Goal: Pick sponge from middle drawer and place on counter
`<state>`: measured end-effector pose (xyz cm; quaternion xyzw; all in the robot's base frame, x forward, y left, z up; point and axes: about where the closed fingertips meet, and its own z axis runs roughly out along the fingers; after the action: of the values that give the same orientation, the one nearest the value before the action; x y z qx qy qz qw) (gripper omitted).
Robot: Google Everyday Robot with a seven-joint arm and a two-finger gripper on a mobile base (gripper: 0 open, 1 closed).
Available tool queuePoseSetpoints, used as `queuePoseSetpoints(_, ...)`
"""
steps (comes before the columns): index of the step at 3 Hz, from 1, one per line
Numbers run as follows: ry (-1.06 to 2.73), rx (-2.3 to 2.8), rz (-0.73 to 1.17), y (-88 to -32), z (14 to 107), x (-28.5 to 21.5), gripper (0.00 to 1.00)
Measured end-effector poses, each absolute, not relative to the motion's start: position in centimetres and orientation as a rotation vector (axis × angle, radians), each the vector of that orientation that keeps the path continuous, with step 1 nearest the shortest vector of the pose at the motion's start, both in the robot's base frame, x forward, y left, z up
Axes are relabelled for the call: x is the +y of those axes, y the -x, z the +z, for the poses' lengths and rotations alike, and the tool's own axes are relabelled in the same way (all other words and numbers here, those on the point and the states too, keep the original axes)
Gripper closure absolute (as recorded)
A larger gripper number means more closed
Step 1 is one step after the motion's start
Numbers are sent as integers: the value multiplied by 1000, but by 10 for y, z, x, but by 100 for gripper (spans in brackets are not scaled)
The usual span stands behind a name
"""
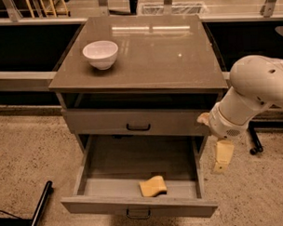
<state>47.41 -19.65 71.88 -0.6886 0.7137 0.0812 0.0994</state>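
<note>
Nearest to me the middle drawer (135, 206) stands open, with the sponge (153, 186) inside, just behind its front wall. My gripper (222, 156) hangs outside the drawer's right side, and it is fully open. Reaching sideways, it may strike that side wall below the counter (148, 54).

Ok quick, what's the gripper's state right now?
Gripper: hangs right of the middle drawer, outside it; fully open. The sponge lies in the drawer, not held.
</note>
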Motion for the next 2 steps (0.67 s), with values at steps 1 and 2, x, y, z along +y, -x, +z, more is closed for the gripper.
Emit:
queuePoseSetpoints(1,1962,2093,254,-499,690,-194,0)
queuePoseSetpoints(2,1918,2096,238,-533,633,-182,0)
